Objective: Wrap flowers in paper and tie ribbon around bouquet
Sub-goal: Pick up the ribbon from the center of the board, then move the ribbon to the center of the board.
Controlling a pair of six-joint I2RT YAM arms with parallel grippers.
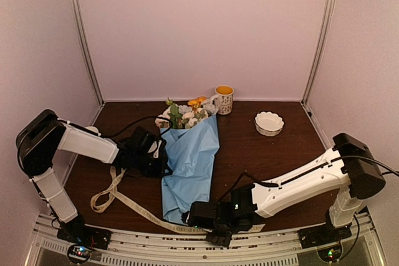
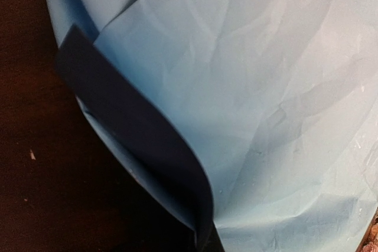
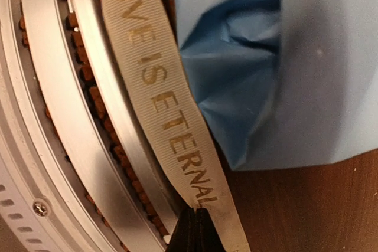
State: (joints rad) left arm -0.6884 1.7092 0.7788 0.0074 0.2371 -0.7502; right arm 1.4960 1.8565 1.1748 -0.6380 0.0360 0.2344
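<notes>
The bouquet lies mid-table, its flowers (image 1: 187, 113) pointing toward the back and the light blue paper (image 1: 190, 160) wrapped in a cone toward the front. My left gripper (image 1: 161, 159) is at the paper's left edge, shut on a fold whose navy underside (image 2: 136, 122) curls up in the left wrist view. The cream ribbon (image 1: 109, 191) loops at front left and runs along the front edge. My right gripper (image 1: 190, 215) is by the cone's lower tip; its fingers (image 3: 195, 228) are shut on the lettered ribbon (image 3: 159, 104) beside the paper (image 3: 307, 87).
A white and orange mug (image 1: 224, 99) stands behind the flowers, and a white scalloped bowl (image 1: 269, 123) sits at back right. A metal rail (image 3: 59, 116) runs along the table's front edge, close beside the ribbon. White walls enclose the table.
</notes>
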